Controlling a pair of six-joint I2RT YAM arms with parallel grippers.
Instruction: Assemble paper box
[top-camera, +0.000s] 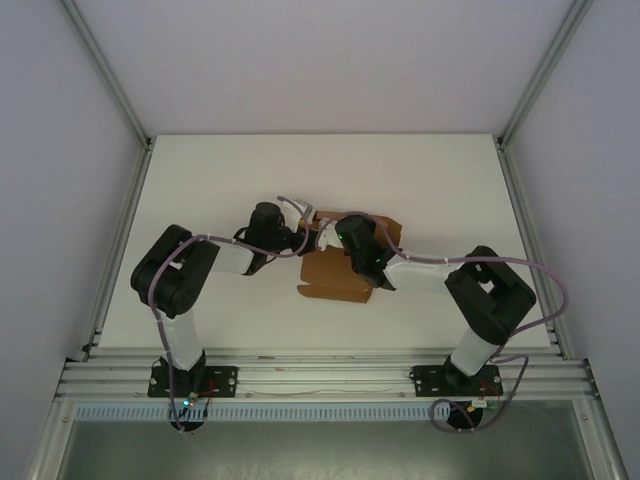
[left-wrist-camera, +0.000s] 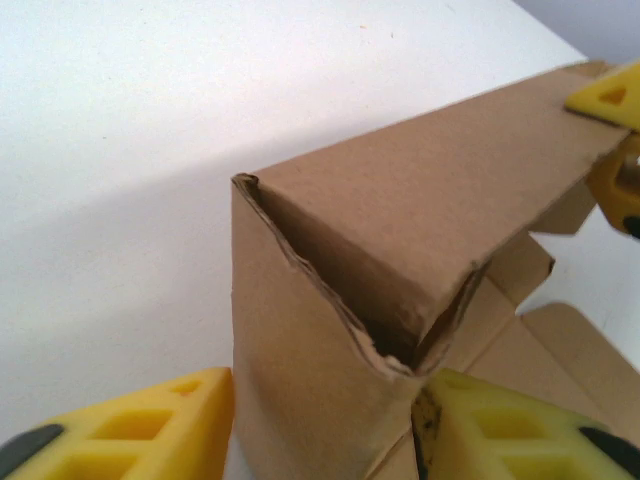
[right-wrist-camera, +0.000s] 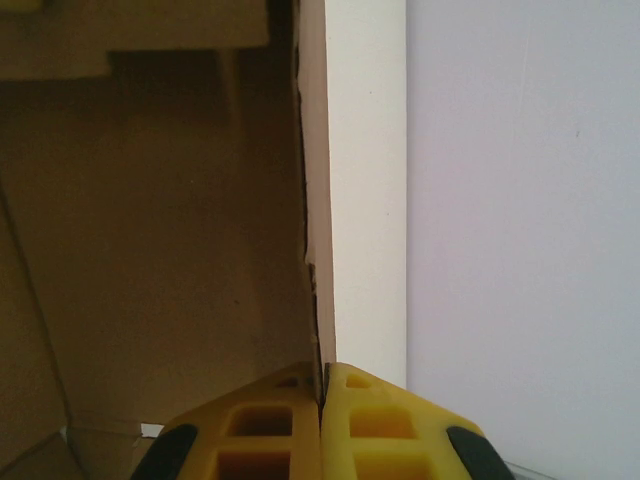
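Left gripper (left-wrist-camera: 325, 440) straddled the raised, folded-over corner of the paper box (top-camera: 335, 278), one finger against each face, apparently squeezing the doubled wall so the fold would hold. Box sat mid-worktop (top-camera: 200, 180), well clear of every edge, base panel flat and loose flaps unfolded. Right gripper (right-wrist-camera: 322, 400) was pressed together on the thin edge of that upright wall at its other end, likely bracing it upright while the left worked the corner.
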